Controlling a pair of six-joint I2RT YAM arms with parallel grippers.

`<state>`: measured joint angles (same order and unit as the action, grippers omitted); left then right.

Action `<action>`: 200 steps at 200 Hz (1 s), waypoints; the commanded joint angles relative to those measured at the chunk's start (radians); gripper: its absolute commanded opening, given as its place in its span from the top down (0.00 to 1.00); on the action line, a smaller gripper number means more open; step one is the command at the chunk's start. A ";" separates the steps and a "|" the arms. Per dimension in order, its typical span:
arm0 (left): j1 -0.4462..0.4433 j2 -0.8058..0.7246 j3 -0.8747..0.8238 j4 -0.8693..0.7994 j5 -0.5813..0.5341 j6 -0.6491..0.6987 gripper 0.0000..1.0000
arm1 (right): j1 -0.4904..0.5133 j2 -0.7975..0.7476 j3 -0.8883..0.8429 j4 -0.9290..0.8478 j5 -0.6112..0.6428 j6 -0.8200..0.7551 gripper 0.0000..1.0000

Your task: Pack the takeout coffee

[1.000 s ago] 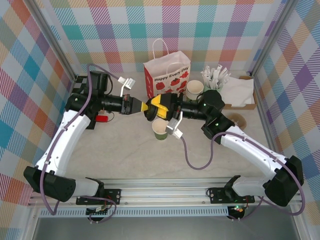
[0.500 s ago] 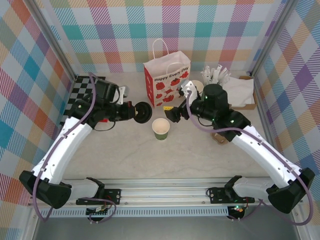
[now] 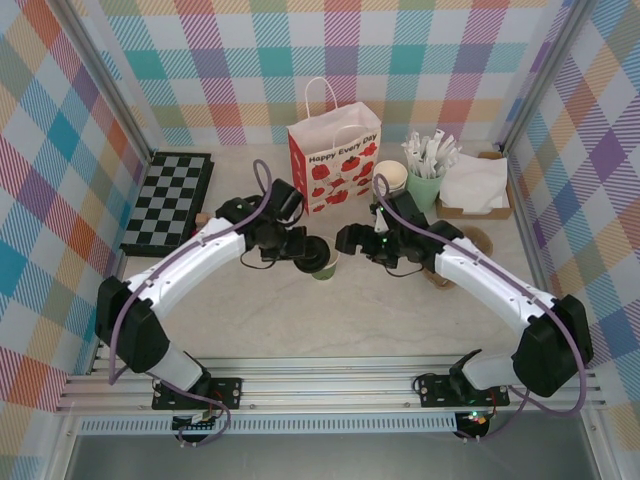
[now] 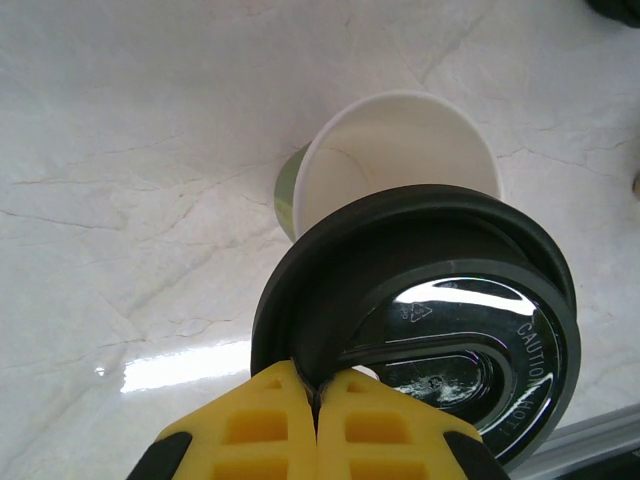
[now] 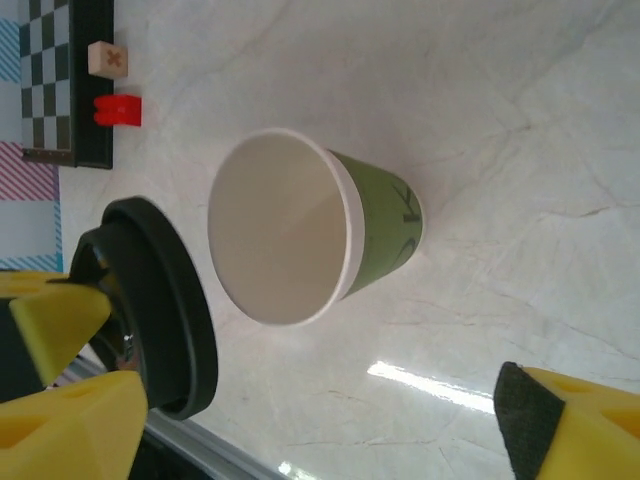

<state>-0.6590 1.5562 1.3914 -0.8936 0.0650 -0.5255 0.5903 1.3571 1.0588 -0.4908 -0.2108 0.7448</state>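
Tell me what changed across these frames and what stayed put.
The left fingers, shut on the black lid, turned and came down beside the open green cup. The right fingers opened, drew back to the right, then returned near the cup. Cup, bag and chessboard stayed put.

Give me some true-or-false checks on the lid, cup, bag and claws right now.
1. The left claw pinches the black lid by its rim. True.
2. The lid is pressed onto the green cup. False: the cup's mouth is open and the lid is held off it.
3. The right claw is shut on the cup. False: it is open, with its fingers clear of the cup.
4. The cup stands upright on the table. True.
5. The paper bag stands upright. True.
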 commanded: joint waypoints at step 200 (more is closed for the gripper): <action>-0.010 0.215 0.184 -0.051 -0.028 0.058 1.00 | -0.060 0.156 -0.102 0.279 -0.202 0.027 0.40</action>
<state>-0.6605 1.7496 1.5307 -0.8932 0.0498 -0.4969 0.5301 1.5043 0.9741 -0.2485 -0.4206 0.7555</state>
